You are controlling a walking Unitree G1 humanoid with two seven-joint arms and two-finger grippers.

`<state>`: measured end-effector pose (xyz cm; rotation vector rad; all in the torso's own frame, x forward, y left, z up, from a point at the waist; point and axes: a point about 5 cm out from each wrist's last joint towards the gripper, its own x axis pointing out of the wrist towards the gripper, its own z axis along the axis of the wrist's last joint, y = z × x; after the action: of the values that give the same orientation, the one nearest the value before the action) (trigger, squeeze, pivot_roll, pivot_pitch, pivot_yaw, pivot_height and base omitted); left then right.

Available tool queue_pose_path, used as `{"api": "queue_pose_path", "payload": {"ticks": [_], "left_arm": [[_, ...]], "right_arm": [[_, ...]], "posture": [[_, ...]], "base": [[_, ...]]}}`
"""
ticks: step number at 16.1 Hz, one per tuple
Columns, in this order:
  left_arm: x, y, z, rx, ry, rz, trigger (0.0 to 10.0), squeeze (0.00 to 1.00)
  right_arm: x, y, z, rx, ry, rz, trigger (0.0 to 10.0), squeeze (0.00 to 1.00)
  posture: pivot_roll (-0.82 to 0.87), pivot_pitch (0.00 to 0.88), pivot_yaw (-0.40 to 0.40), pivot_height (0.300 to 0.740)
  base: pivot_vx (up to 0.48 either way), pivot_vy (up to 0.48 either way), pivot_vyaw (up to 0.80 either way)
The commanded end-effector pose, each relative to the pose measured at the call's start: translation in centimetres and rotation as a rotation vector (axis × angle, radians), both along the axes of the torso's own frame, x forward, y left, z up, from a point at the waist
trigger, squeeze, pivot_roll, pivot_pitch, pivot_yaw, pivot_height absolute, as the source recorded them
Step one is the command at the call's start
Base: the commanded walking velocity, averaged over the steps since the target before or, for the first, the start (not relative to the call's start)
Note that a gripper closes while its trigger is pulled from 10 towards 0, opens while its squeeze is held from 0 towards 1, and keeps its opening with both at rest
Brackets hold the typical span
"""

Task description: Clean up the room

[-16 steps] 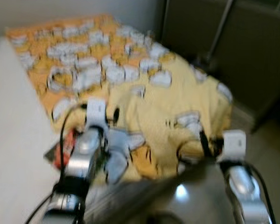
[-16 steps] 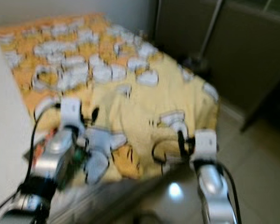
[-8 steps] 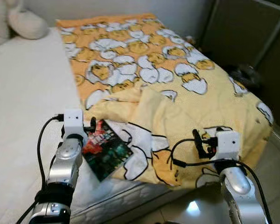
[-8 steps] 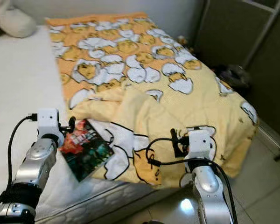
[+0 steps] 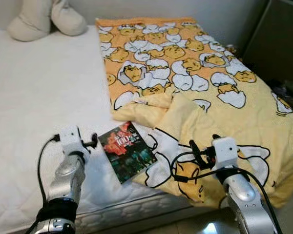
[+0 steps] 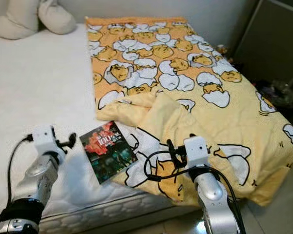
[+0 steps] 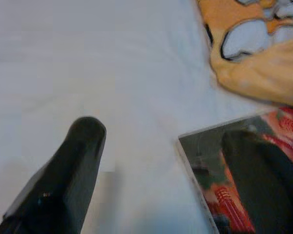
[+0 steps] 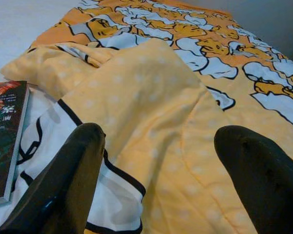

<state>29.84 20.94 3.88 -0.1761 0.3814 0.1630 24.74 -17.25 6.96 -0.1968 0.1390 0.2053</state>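
A dark book with a red and green cover [image 5: 127,151] lies on the white mattress [image 5: 39,97], its right edge against the crumpled yellow egg-print blanket [image 5: 200,92]. My left gripper [image 5: 91,142] hovers low at the book's left edge. It is open: one finger [image 7: 68,180] is over bare sheet, the other [image 7: 263,180] over the book [image 7: 210,161]. My right gripper [image 5: 197,152] is open above the blanket's folded front part [image 8: 151,97], nothing between its fingers [image 8: 63,185]. The book's corner [image 8: 5,131] is off to one side of it.
A beige plush toy [image 5: 46,18] rests at the head of the bed. Dark furniture [image 5: 278,34] stands to the right of the bed, with dark clutter [image 6: 276,92] on the floor beside it. The mattress's front edge [image 5: 127,214] runs just before my arms.
The whole picture has shifted and sharpened, so the camera has turned left; more bare mattress and the plush toy show. Both grippers stay open near the book and blanket.
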Motion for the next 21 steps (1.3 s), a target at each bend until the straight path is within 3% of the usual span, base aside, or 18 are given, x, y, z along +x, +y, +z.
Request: {"api": "queue_pose_path", "payload": {"ticks": [1,4,7,9,11,15,18,21], "left_arm": [[0.6,-0.8,0.5,0.023,-0.025,-0.066,10.0,0.00],[0.9,-1.0,1.3,0.102,-0.075,-0.106,10.0,0.00],[1.0,-1.2,1.3,0.102,-0.089,-0.135,10.0,0.00],[1.2,-1.2,1.5,0.147,-0.098,-0.144,10.0,0.00],[1.5,-1.1,1.6,0.186,-0.097,-0.148,10.0,0.00],[1.8,-1.0,1.9,0.172,-0.103,-0.151,10.0,0.00],[2.0,-1.2,1.1,0.136,-0.024,-0.136,10.0,0.00],[1.6,-0.3,0.5,0.158,0.025,-0.054,10.0,0.00]], "right_arm": [[0.0,-0.7,0.5,-0.010,-0.012,-0.020,10.0,0.00],[0.1,-1.3,0.5,-0.007,-0.012,-0.053,10.0,0.00],[0.2,-1.3,0.6,-0.002,-0.025,-0.054,10.0,0.00],[0.3,-1.2,0.6,0.001,-0.026,-0.056,10.0,0.00],[0.4,-1.0,0.4,0.001,-0.014,-0.055,10.0,0.00],[0.4,-1.0,0.3,-0.001,-0.014,-0.054,10.0,0.00],[0.2,-1.0,0.4,0.008,-0.023,-0.056,10.0,0.00],[-0.5,-1.1,0.3,0.005,-0.012,-0.059,10.0,0.00]], "posture": [[-0.11,0.000,-0.045,0.740],[-0.12,0.000,-0.045,0.740],[-0.11,0.000,-0.040,0.740],[-0.11,0.000,-0.038,0.740],[-0.10,0.000,-0.036,0.740],[-0.10,0.000,-0.036,0.740],[-0.12,0.000,-0.034,0.740],[-0.13,0.000,-0.034,0.740]], "base": [[0.000,0.000,0.00],[0.000,0.000,0.00],[0.000,0.480,0.00],[0.000,0.480,0.00],[0.000,0.000,-0.76],[0.000,0.000,-0.78],[0.000,0.000,0.00],[0.000,0.000,0.00]]}}
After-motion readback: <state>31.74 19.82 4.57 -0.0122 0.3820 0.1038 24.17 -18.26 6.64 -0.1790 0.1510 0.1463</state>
